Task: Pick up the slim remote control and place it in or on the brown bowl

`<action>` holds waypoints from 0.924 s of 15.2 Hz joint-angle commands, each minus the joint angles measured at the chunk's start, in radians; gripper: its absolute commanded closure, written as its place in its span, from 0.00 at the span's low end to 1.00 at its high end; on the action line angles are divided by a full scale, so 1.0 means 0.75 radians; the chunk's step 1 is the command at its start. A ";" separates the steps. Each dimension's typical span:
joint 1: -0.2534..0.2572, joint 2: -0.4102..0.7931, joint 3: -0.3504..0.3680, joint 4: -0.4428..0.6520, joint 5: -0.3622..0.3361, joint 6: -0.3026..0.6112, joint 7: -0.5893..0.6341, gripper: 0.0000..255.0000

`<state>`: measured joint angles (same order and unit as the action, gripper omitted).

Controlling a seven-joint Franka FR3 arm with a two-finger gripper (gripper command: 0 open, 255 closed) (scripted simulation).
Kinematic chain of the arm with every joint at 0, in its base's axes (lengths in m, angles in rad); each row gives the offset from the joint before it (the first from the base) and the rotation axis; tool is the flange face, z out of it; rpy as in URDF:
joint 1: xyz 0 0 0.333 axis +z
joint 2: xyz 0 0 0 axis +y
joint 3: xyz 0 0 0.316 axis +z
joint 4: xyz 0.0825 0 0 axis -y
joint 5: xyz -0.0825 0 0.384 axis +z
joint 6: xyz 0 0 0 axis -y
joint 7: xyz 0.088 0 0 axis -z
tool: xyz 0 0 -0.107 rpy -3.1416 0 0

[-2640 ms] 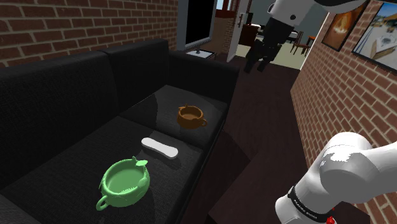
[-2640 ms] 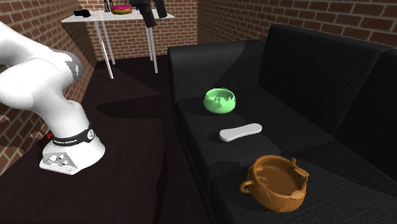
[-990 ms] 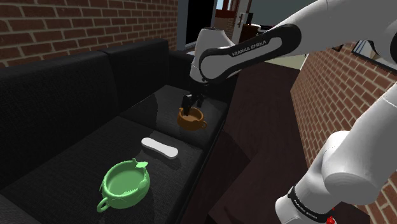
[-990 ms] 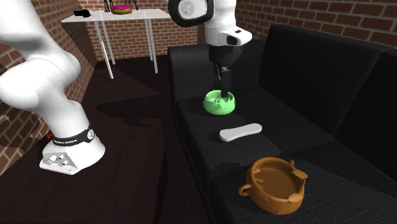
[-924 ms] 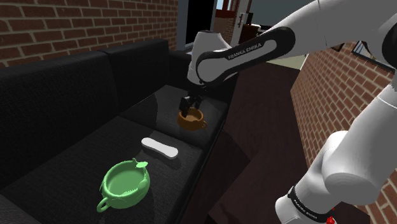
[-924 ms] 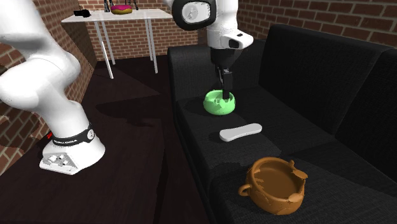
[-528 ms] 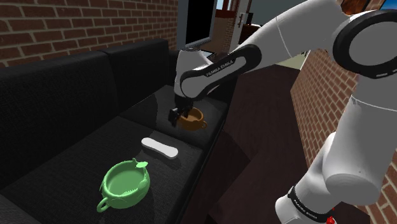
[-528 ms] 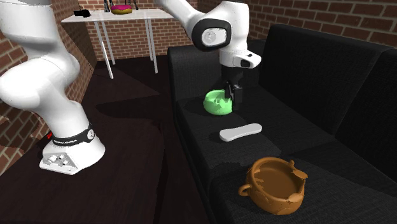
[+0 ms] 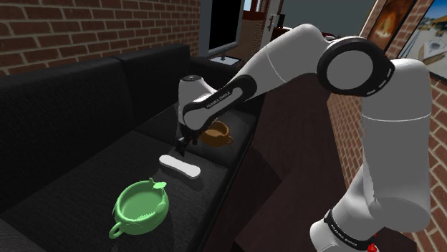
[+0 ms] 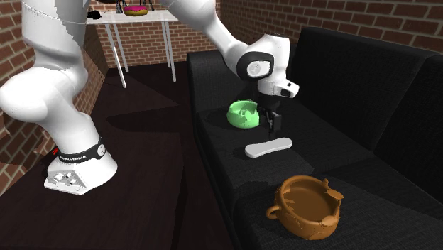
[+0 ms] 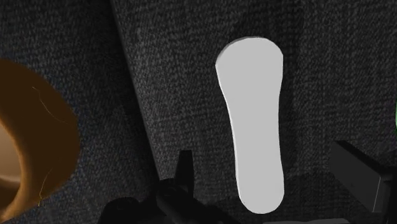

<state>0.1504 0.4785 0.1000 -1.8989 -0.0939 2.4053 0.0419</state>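
Gripper position: the gripper (image 9: 183, 147) points down at the sofa (image 9: 86, 165) seat and hangs low over one end of the remote control (image 11: 254, 121).
Gripper state: the fingers stand apart, one on each side of the remote control. Neither finger touches it, and nothing is held.
Remote control: slim and drawn plain white, it lies flat on the seat cushion, roughly midway between the sofa's front edge and the backrest. It lies just beside the seam between the two seat cushions.
Brown bowl: the brown bowl (image 9: 215, 133) stands upright on the neighbouring cushion, across the seam, near the remote control but apart from it. Its interior appears empty.
Green bowl: the green bowl (image 9: 140, 204) stands on the same cushion as the remote control, on the side away from the brown bowl. It is not part of the task.
Completed: judging by the pose, the approach and the alignment over the remote control are essentially done.
Remaining: the final descent, closing on the remote control, the lift, the transfer across the seam, and the release in or on the brown bowl.
Progress: early stage, with no grasp made.
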 commanded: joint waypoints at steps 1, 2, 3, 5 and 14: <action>0.024 0.106 -0.002 0.082 -0.022 0.010 0.009 0.00; 0.034 0.157 -0.003 0.128 -0.031 0.009 0.008 0.00; 0.044 0.209 -0.005 0.175 -0.039 0.007 0.008 0.00; 0.062 0.307 -0.007 0.267 -0.054 -0.001 0.005 0.00; 0.068 0.412 -0.019 0.296 -0.065 0.076 0.011 0.00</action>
<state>0.2013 0.7818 0.0860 -1.6808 -0.1419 2.4598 0.0500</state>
